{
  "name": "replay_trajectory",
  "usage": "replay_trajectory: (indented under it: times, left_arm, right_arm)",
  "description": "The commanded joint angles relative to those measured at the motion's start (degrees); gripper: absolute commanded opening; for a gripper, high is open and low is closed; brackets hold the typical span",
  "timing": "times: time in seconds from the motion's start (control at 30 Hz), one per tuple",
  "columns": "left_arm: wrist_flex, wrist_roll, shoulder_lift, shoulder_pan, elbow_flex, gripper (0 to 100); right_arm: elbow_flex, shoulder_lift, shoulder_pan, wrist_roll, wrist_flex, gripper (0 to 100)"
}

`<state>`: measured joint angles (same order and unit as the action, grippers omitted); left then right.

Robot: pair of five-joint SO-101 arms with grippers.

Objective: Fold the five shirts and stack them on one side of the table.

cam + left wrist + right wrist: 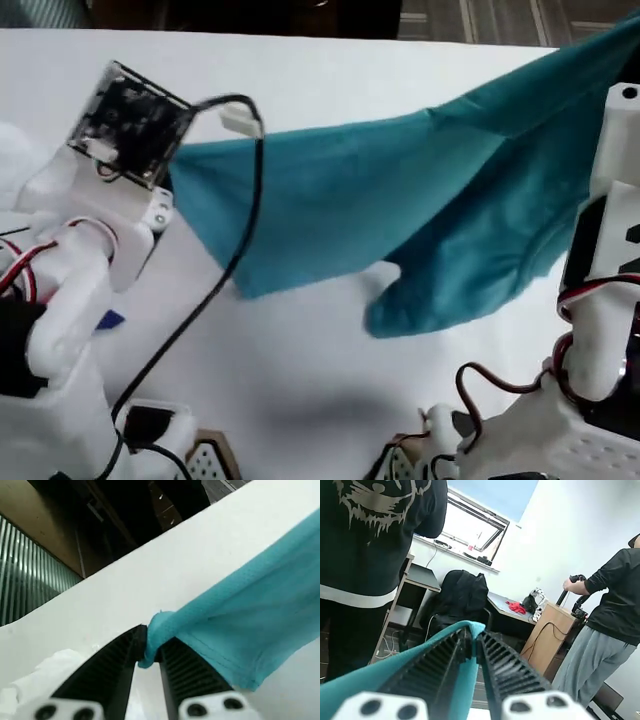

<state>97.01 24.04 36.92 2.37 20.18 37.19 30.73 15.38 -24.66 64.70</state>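
From my station I see one teal shirt [400,210] held up between both arms, stretched across the white table [330,70] from the left-middle to the far right corner.

The left gripper [149,642] is clamped on a bunched corner of the fabric. In its wrist view the two black ribbed fingers [112,667] pinch a small wad of teal between their tips, and the cloth fans out from there to the right. In the high view that corner sits just beside the left arm [70,300], under its wrist camera board.

The right gripper [471,640] is closed on the shirt's other end. Its fingers meet with a thin fold of teal caught between them, and the cloth drapes over one finger and away to the side. The right arm [610,250] stands at the right edge of the table, and the fabric rises past it toward the far right.

Between the two grips the shirt sags a little, and one sleeve [395,305] hangs down near the middle of the table — I cannot tell whether it touches the surface.

A black cable [240,230] loops from the left wrist and crosses the shirt's left edge toward the near side. A crumpled white cloth [45,672] lies on the table just left of the left gripper.
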Motion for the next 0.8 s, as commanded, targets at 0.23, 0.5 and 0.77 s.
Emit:
replay_trajectory:
  times: [0.23, 0.5, 0.77]
  left_arm:
    - [-1.93, -0.18, 0.26, 6.86, 14.9, 3]
    - [-0.44, -0.18, 0.7, 6.77, 15.08, 3]
    - [3.25, -0.09, 1.14, 6.95, 15.16, 3]
  right_arm:
    - [0.97, -2.77, 0.48, 5.8, 5.85, 1.8]
    - [2.2, -1.63, -4.26, 6.51, 10.59, 1.8]
    - [2.37, 6.11, -4.44, 6.15, 16.4, 1.8]
